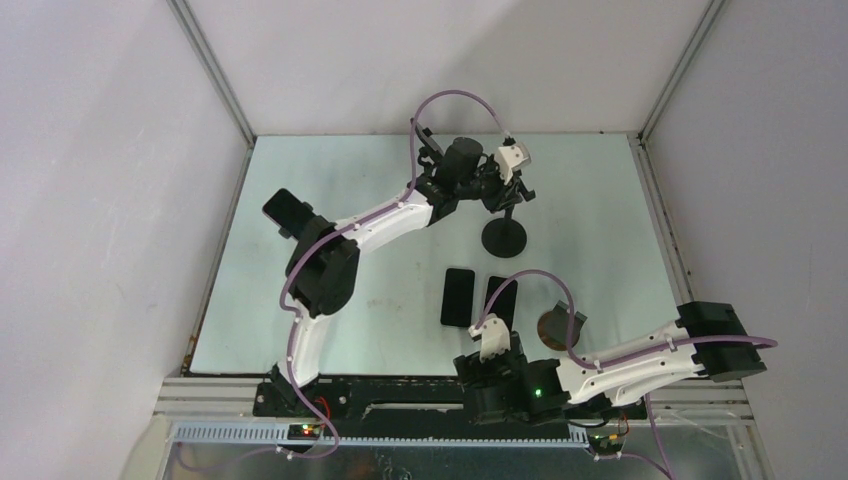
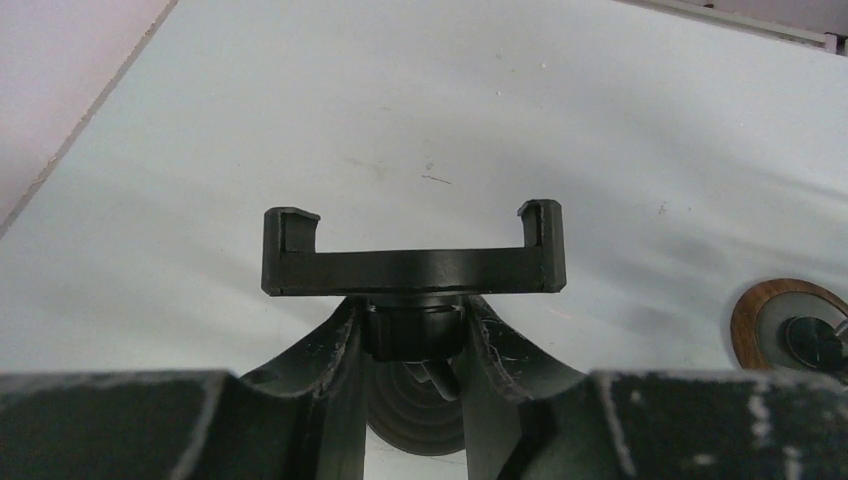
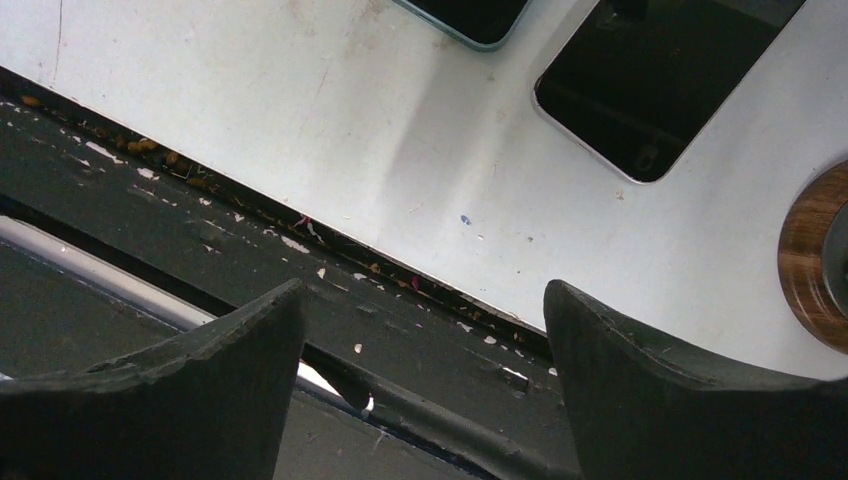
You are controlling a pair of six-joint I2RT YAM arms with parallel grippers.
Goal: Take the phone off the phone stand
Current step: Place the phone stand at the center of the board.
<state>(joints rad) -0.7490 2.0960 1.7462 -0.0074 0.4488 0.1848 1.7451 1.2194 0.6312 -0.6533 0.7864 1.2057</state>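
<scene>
Phones lie side by side on the surface; left jaws clamp the phone stand below its cradle; right jaws stand wide apart.

Overhead view: the pole top and cradle of the black phone stand lie hidden beneath the left gripper and its white camera mount. The near end of the dark-screened rectangular phone is covered by the right arm's wrist. Left wrist view: the stand's neck is hidden between the clasping fingers, its round base shows only as a sliver, and the wood-rimmed round disc is cut by the right edge. Right wrist view: both phones run off the top edge; the second, teal-edged phone shows only a corner.
</scene>
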